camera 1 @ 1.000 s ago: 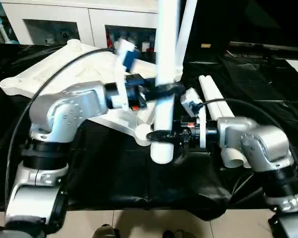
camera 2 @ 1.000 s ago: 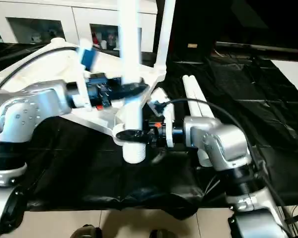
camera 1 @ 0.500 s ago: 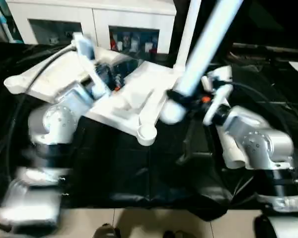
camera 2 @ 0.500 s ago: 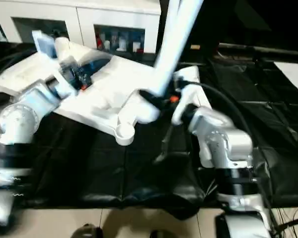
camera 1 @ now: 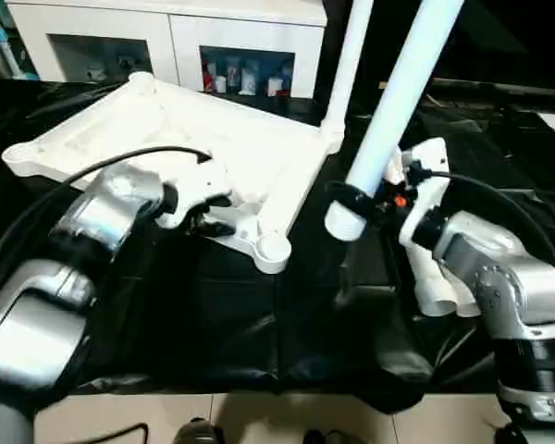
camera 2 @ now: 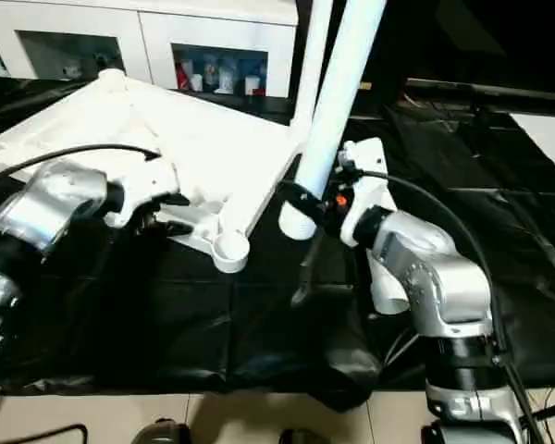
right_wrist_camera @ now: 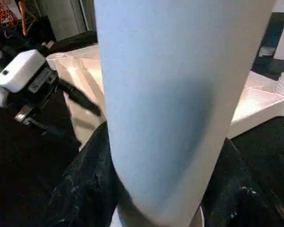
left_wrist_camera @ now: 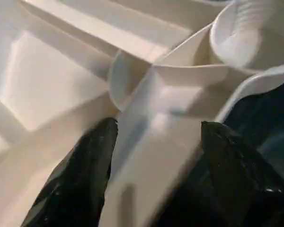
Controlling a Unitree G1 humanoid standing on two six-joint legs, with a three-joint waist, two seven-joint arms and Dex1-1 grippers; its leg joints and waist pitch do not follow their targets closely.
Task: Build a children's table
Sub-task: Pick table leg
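The white table top (camera 1: 157, 139) lies underside up on the black cloth, ribs and round corner sockets showing. One white leg (camera 1: 350, 55) stands upright in its far right socket. My right gripper (camera 1: 350, 197) is shut on the thick end of a second leg (camera 1: 402, 92), holding it tilted above the cloth, right of the empty near socket (camera 1: 274, 248). My left gripper (left_wrist_camera: 156, 142) is open at the top's near edge, with its black fingers (left_wrist_camera: 85, 175) on either side of a rib beside that socket.
Two more white legs (camera 1: 435, 287) lie on the cloth behind my right forearm. A white cabinet (camera 1: 231, 46) with glass doors stands at the back. The black-covered bench ends at the front, with tiled floor (camera 1: 259, 421) below. A black cable (camera 1: 120, 162) runs over my left arm.
My left gripper has let go of the leg and dropped to the table top's near edge. My right gripper has swung the leg rightward and tilted it, away from the near socket.
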